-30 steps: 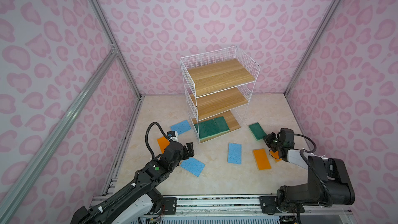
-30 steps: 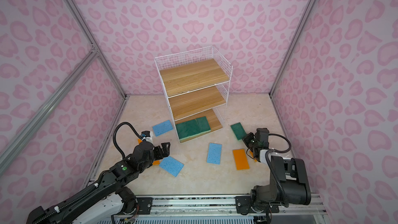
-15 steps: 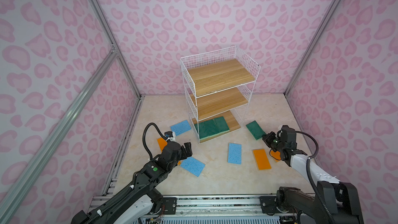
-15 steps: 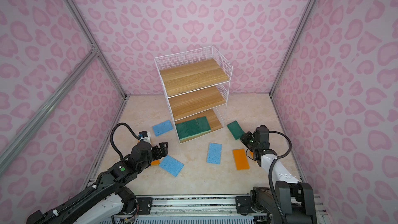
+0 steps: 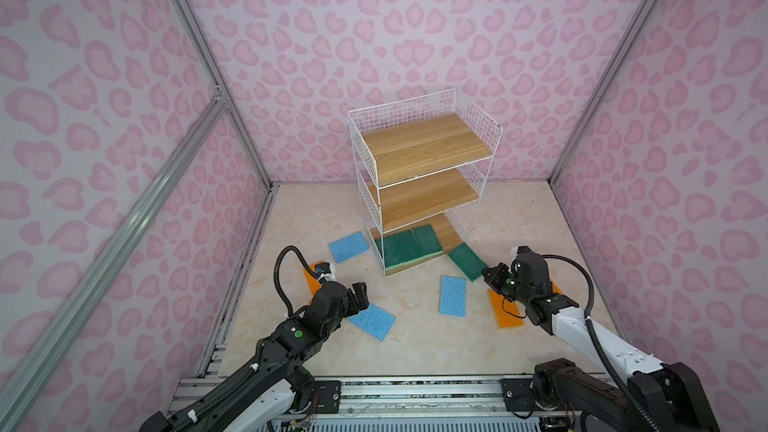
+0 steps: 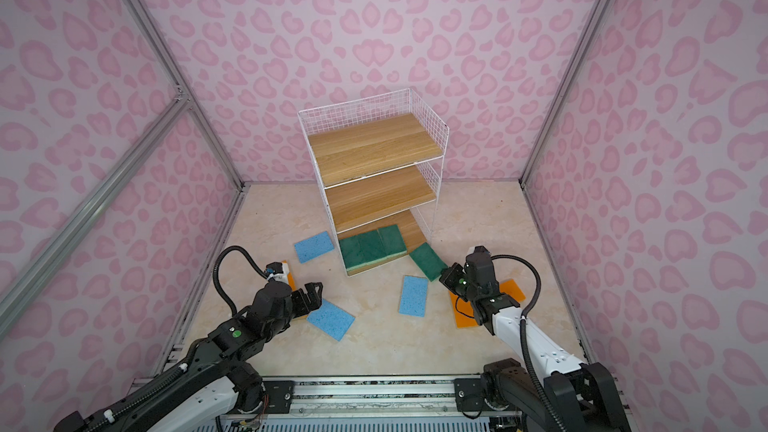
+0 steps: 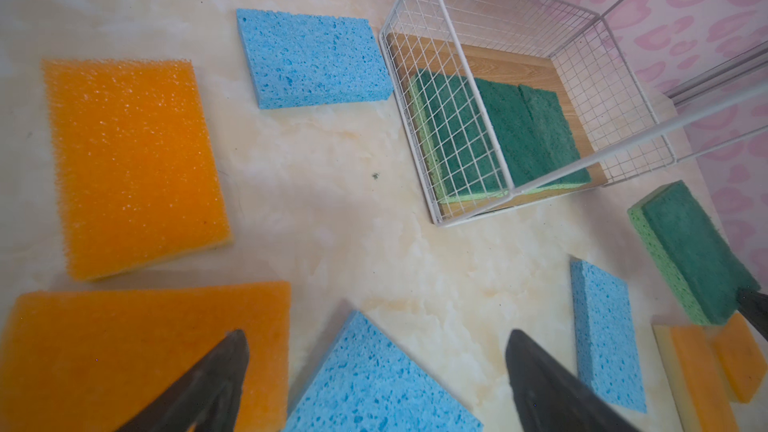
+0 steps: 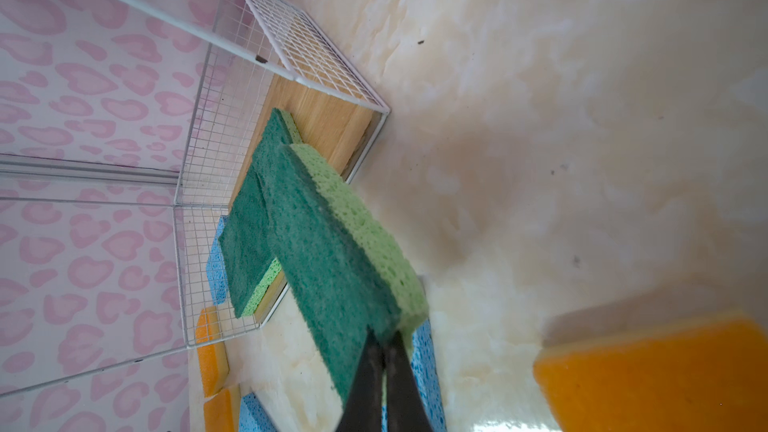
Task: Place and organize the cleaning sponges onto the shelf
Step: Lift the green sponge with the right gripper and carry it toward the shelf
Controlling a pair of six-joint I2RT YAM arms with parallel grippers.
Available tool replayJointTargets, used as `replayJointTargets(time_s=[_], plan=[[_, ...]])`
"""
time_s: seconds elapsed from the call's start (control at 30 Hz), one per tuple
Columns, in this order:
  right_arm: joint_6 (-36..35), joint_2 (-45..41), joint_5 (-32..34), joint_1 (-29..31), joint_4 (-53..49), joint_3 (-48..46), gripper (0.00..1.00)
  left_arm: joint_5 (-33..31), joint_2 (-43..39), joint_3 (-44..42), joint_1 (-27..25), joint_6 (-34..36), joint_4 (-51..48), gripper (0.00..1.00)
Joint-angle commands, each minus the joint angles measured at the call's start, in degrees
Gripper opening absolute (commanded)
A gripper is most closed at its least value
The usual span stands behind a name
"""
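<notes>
Far left, two orange sponges (image 7: 133,160) lie on the pale floor (image 5: 415,351) beside the left gripper (image 5: 360,293), which hovers with its jaws spread wide over a blue sponge (image 5: 372,321). In the middle, the shelf (image 5: 424,143) carries three green sponges (image 5: 409,245) side by side on its lowest board. To the right, the right gripper (image 5: 487,275) pinches the near end of a fourth green sponge (image 5: 465,261), held at an angle just beside the shelf's front corner.

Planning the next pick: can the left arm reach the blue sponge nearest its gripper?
Probably yes: the left gripper is open just above that blue sponge; nothing lies on it, only an orange sponge close beside.
</notes>
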Motion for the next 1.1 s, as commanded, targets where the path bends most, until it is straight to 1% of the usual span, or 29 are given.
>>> replayJointTargets(time_s=[0.0, 0.13, 0.33, 0.6, 0.8, 1.07], plan=[[3.7, 0.4, 4.2, 1.9, 4.0, -0.1, 0.0, 0.0, -1.2, -0.8, 0.3, -0.9, 1.0, 0.98], [5.6, 1.2, 7.1, 3.6, 6.2, 0.3, 0.0, 0.2, -2.1, -1.3, 0.6, -0.3, 0.7, 0.97], [6.2, 3.9, 10.1, 5.1, 9.0, 1.6, 0.0, 0.5, -1.1, -1.1, 0.8, 1.2, 0.7, 0.96], [6.8, 9.3, 11.8, 5.1, 13.1, 3.6, 0.0, 0.4, 0.2, -0.8, 1.9, 2.7, 1.8, 0.96], [7.8, 13.1, 13.1, 5.1, 15.6, 4.9, 0.0, 1.5, 2.9, 0.2, 2.2, 3.8, 2.9, 0.96], [9.5, 17.2, 16.5, 5.1, 20.5, 5.2, 0.0, 0.3, 4.3, 0.6, 2.5, 5.5, 4.1, 0.96]])
